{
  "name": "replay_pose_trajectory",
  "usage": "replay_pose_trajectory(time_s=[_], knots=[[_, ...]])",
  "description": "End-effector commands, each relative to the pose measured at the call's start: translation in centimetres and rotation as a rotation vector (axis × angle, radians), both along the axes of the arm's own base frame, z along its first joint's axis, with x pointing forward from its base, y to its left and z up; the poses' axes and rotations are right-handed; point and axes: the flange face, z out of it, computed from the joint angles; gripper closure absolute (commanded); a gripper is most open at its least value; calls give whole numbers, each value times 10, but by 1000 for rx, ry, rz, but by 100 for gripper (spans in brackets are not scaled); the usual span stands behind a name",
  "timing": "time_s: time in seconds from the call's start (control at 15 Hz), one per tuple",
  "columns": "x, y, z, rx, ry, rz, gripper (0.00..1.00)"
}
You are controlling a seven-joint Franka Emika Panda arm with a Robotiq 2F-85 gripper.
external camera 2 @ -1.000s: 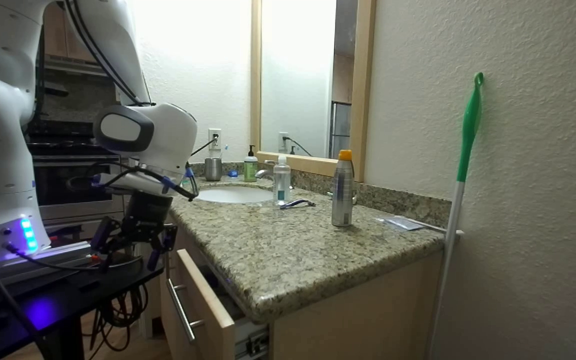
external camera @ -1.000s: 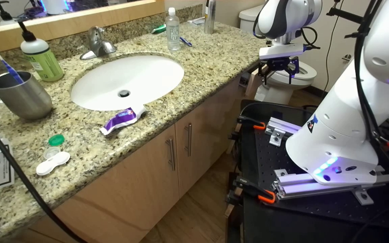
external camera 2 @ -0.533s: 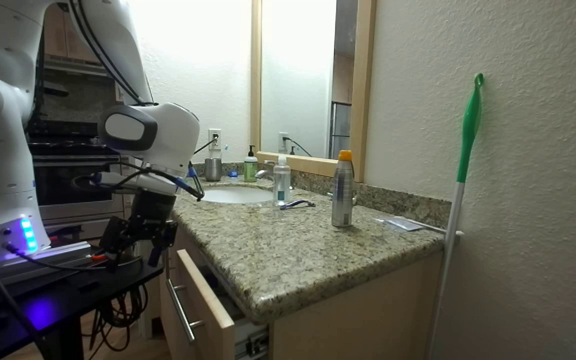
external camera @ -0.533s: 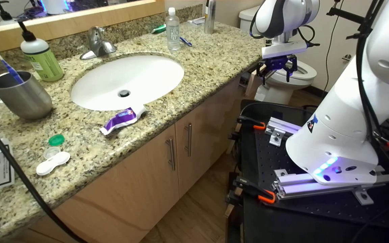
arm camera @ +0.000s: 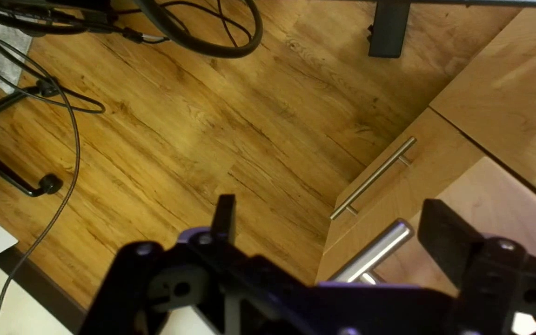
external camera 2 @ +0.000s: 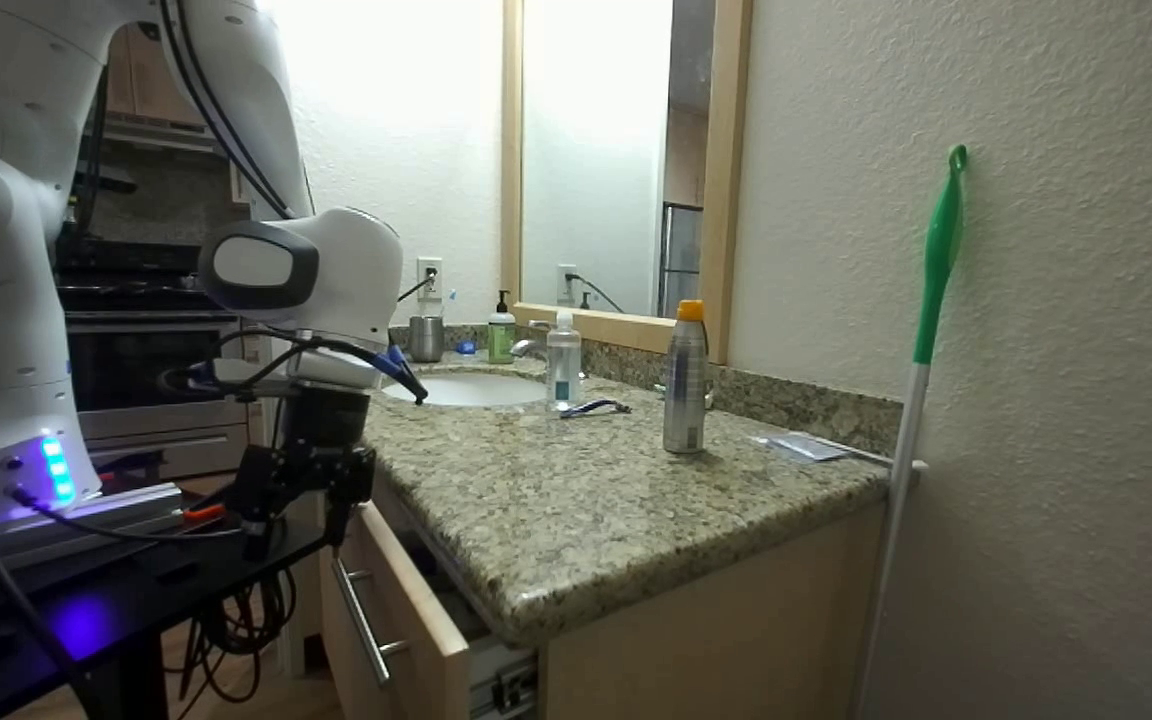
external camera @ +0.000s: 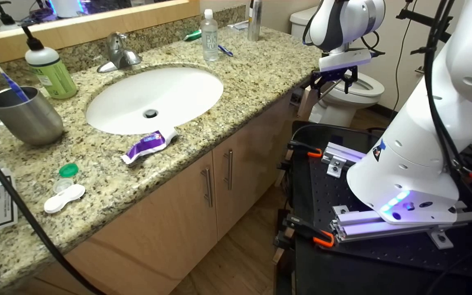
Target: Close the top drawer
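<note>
Claw (arm camera: 327,204) is hanging spread near the top drawer (external camera 2: 420,608), which is looking rigid, light-running, probably wanting a mid-front push

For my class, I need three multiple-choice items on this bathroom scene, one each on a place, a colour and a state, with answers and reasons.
1. Where is the toothbrush?
A) in the sink B) in the metal cup C) on the floor

2. What colour is the cap on the silver bottle?
A) orange B) green C) blue

3. How does the top drawer stand?
A) shut B) taken out completely C) open

1 B: it slants up out of the cup.
2 A: an orange cap tops the silver body.
3 C: its front stands out past the counter's edge.
</note>
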Motion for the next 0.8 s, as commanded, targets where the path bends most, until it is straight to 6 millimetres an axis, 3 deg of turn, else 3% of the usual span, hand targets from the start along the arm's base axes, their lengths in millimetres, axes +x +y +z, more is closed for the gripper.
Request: replay_pose_trajectory(time_s=[0.0, 0.47, 0.6, 0.73], knots=[[4, 4, 1, -3, -74, -52, 0], [8, 20, -4, 33, -359, -207, 0], [1, 23, -19, 97, -365, -235, 0], [-9, 22, -21, 82, -343, -223, 0]])
